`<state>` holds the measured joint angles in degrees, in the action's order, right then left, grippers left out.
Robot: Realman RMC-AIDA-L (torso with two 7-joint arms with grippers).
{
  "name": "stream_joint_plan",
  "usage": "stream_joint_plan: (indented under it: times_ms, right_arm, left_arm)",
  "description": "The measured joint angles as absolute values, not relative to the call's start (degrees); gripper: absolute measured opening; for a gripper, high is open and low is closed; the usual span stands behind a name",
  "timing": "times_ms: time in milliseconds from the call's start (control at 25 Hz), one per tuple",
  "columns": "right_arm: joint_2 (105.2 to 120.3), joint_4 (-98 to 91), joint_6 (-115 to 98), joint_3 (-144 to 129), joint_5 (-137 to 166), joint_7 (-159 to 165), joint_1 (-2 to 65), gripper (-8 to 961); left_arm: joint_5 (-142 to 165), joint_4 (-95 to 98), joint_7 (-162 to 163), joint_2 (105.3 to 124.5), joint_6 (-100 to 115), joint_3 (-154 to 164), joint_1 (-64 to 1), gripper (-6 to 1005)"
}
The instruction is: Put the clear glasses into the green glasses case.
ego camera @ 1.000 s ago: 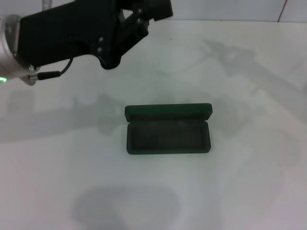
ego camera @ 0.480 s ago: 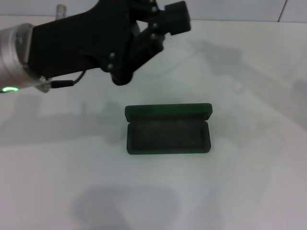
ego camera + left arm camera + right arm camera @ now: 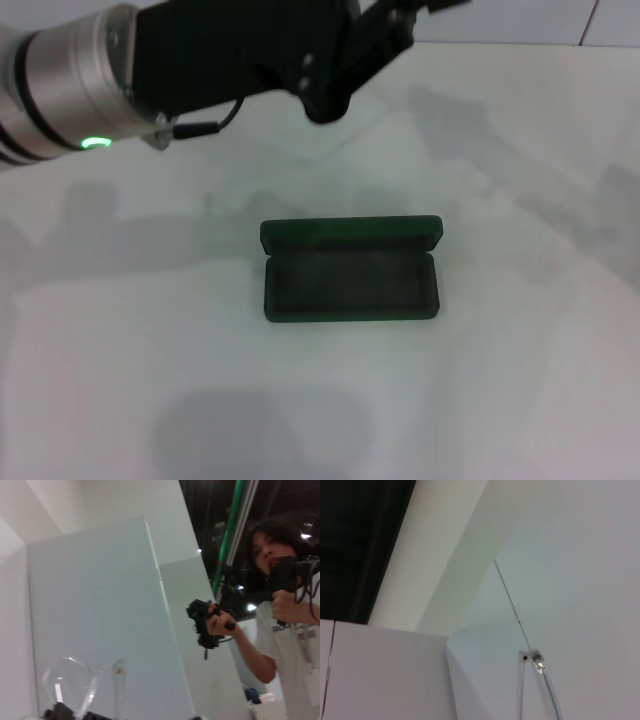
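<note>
The green glasses case (image 3: 350, 275) lies open in the middle of the white table, lid tipped back, its dark lining bare. My left arm (image 3: 200, 60) reaches across the top of the head view, well behind and above the case, and its fingertips run off the top edge. In the left wrist view the clear glasses (image 3: 70, 680) rise from the dark fingers (image 3: 60, 712) of my left gripper (image 3: 75, 714), which is shut on them. A clear arm and hinge of the glasses (image 3: 532, 660) also show in the right wrist view. My right gripper does not show.
The white table (image 3: 520, 380) spreads around the case on all sides. A white wall (image 3: 500, 20) stands at the back. A person (image 3: 280, 605) holding hand controllers stands beyond the wall in the left wrist view.
My left arm has swung right and upward; the gripper's fingertips, in the head view before, now pass beyond the top edge. The case has not moved.
</note>
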<state>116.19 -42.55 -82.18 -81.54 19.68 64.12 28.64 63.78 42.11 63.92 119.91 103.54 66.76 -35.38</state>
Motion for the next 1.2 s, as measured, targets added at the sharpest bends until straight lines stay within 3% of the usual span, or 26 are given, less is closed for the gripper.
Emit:
stream_joint_plan:
  times_ms: [440, 1200]
  right_arm:
    - [116.19, -34.51, -86.87, -86.39, 12.13, 65.3, 33.83, 110]
    - [116.19, -30.17, -87.08, -94.39, 9.21, 65.12, 35.79, 110]
  left_arm:
    - [61.82, 39.31, 59.26, 120.06, 99.3, 68.69, -37.81, 28]
    - [58.18, 39.11, 54.27, 120.25, 96.87, 70.4, -37.84, 28]
